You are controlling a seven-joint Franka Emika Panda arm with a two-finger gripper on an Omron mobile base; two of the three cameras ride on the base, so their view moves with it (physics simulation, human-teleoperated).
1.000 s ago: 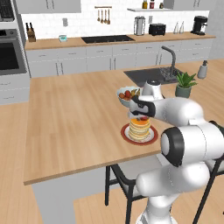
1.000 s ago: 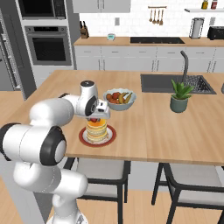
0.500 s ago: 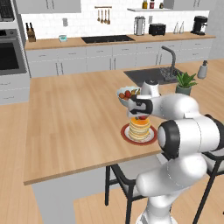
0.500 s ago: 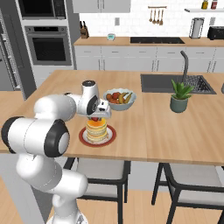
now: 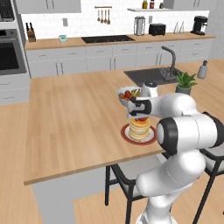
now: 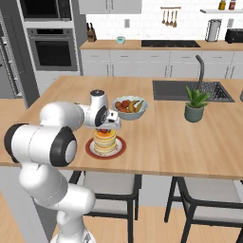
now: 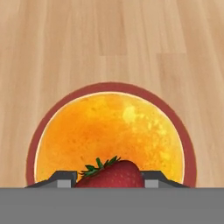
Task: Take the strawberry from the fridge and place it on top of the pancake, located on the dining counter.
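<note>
My gripper (image 7: 112,178) is shut on the strawberry (image 7: 113,174), a small red berry with green leaves between the two finger tips. Right under it lies the pancake (image 7: 109,131), its orange top filling the red-rimmed plate (image 7: 189,151). From the base, the gripper (image 5: 141,116) hangs just above the tan pancake stack (image 5: 139,129) near the front edge of the light-wood dining counter (image 5: 74,118). The right base view shows the same gripper (image 6: 104,128) over the pancake (image 6: 105,141), with the strawberry (image 6: 103,130) at its tips. A sliver of the grey fridge (image 6: 5,61) stands far left.
A pale fruit bowl (image 5: 127,93) sits just behind the plate, close to the hand. A potted plant (image 6: 196,105) and the sink (image 6: 190,90) lie to the right. Black-framed chairs (image 6: 201,201) stand under the counter's front edge. Bare wood stretches left of the plate.
The hand has stayed over the pancake stack with the strawberry in it. The arm's elbow has shifted a little.
</note>
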